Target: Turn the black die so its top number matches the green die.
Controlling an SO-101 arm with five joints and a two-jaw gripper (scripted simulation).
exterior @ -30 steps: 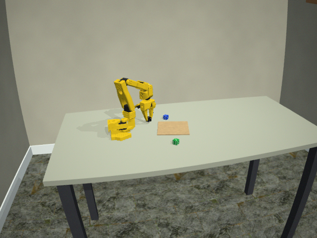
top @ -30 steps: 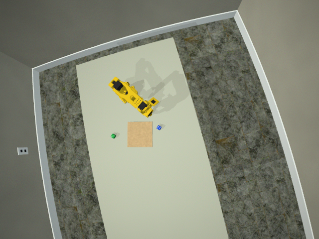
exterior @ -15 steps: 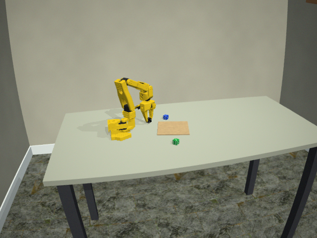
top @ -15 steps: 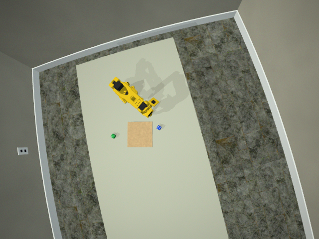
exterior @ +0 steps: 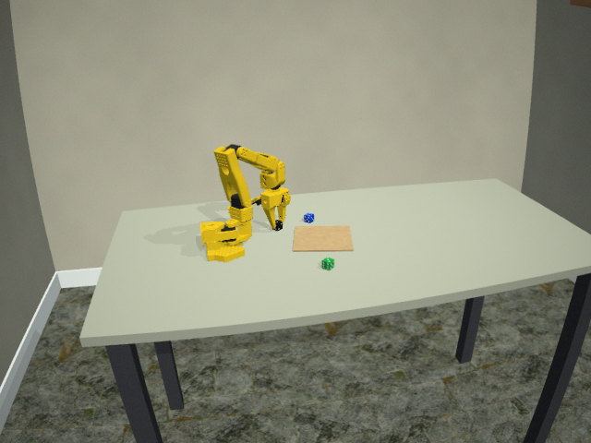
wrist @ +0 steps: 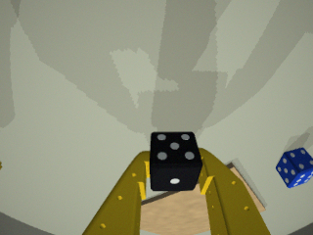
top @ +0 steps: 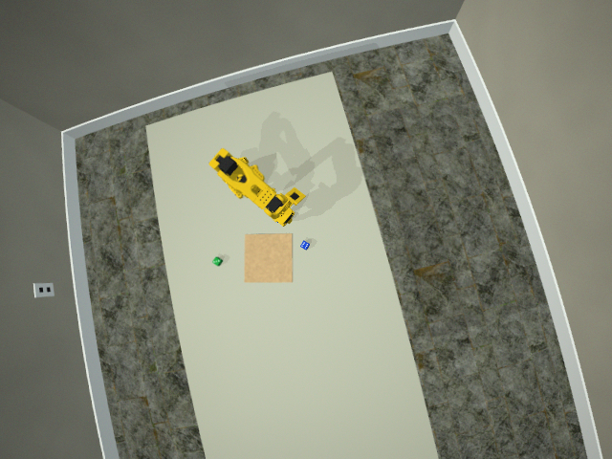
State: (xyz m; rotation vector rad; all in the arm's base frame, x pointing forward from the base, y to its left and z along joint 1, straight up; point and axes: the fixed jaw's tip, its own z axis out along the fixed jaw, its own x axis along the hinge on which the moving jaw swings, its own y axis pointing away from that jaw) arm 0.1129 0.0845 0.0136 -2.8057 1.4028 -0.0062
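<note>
Blk die (exterior: 278, 225) (wrist: 175, 161) btwn hand's (exterior: 277, 226) (wrist: 175, 168) fingertips, gripped; mat (top: 268, 257) (exterior: 322, 238) (wrist: 178, 215) nearby.
</note>
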